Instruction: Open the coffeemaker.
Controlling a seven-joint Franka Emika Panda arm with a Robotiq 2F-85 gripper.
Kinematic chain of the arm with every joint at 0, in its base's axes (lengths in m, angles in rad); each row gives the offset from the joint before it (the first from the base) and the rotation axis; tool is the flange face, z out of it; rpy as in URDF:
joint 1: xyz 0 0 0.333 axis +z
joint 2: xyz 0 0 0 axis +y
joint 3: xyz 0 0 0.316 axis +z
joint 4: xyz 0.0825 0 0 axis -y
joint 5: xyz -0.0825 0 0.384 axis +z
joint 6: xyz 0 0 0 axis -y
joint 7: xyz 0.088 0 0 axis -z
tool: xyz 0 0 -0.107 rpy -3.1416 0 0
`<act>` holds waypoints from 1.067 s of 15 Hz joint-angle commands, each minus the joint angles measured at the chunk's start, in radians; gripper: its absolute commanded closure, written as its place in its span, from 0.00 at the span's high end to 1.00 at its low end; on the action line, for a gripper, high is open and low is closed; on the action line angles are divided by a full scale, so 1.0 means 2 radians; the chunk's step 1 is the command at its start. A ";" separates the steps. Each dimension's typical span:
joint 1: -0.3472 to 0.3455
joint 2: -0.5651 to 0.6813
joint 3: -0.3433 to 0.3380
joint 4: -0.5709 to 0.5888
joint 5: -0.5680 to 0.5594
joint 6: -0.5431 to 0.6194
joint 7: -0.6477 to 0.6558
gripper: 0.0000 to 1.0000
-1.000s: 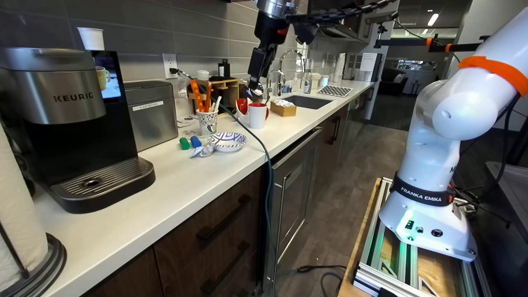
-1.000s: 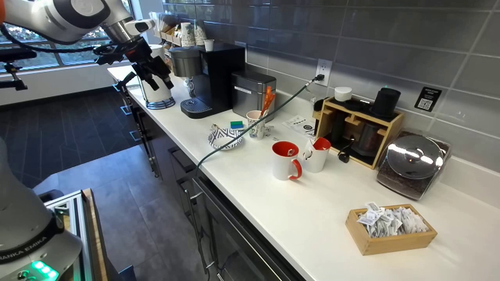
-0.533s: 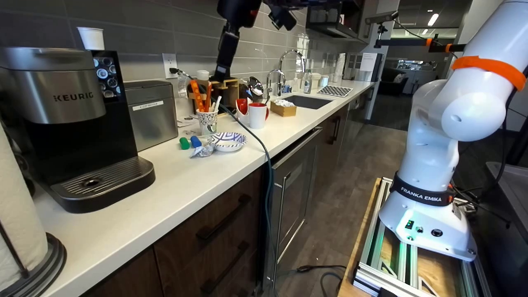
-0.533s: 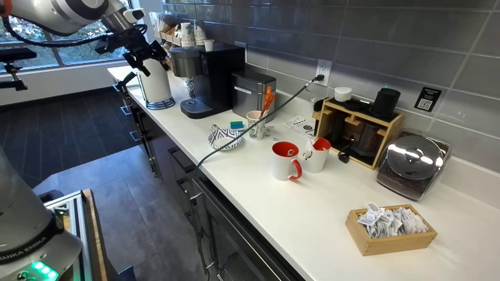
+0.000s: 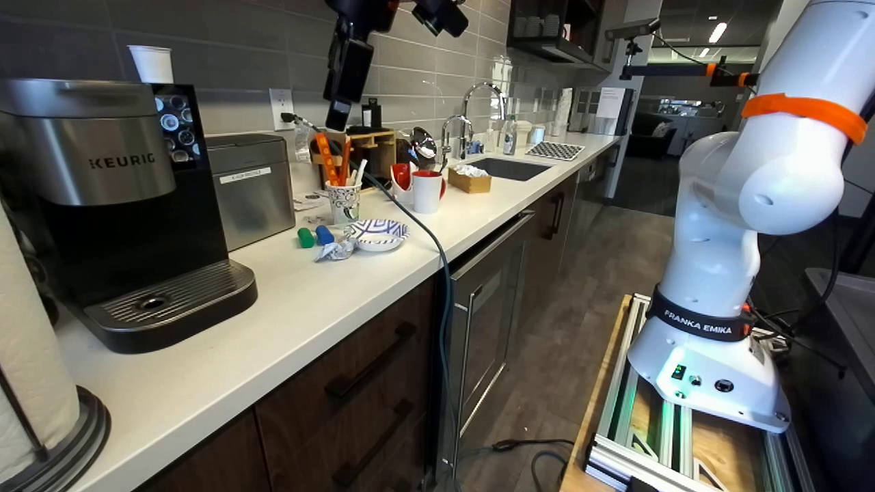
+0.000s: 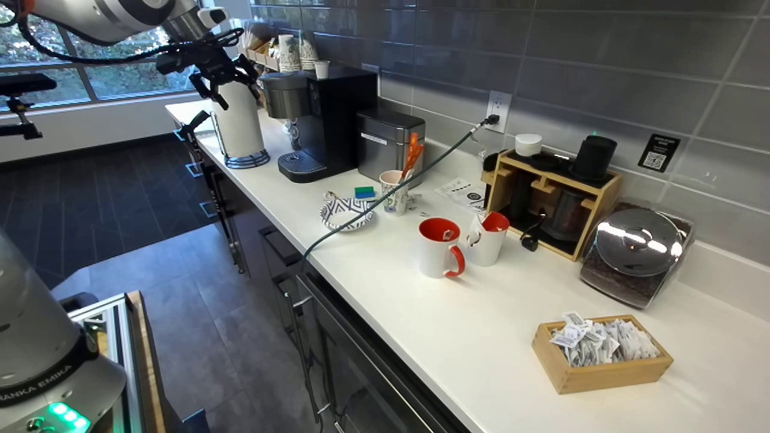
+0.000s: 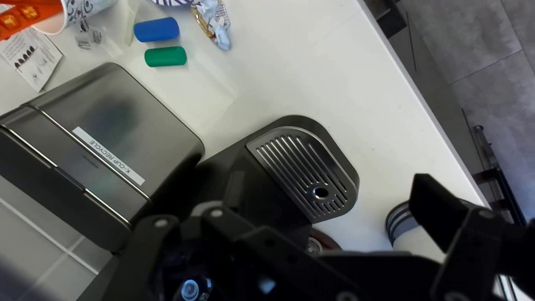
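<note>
Packets [image 6: 607,343] fill the wooden box [image 6: 613,376]; the coffeemaker [image 5: 137,222] stands closed

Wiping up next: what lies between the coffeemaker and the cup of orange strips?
In the wrist view: the steel box beside the coffeemaker, a green cylinder and a blue cylinder.

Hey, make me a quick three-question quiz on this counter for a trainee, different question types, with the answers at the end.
1. True or false: a small white cup stands on top of the coffeemaker.
2. Pick one. The gripper is: A) fully shut; B) open; C) shut on the coffeemaker.
3. Fill in the missing word: the label on the steel box beside the coffeemaker reads "K-CUP ____".

Key: 1 true; 2 B; 3 RECYCLE.
</note>
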 commanded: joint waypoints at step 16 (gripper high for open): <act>0.056 0.087 0.000 0.016 -0.010 0.220 -0.360 1.00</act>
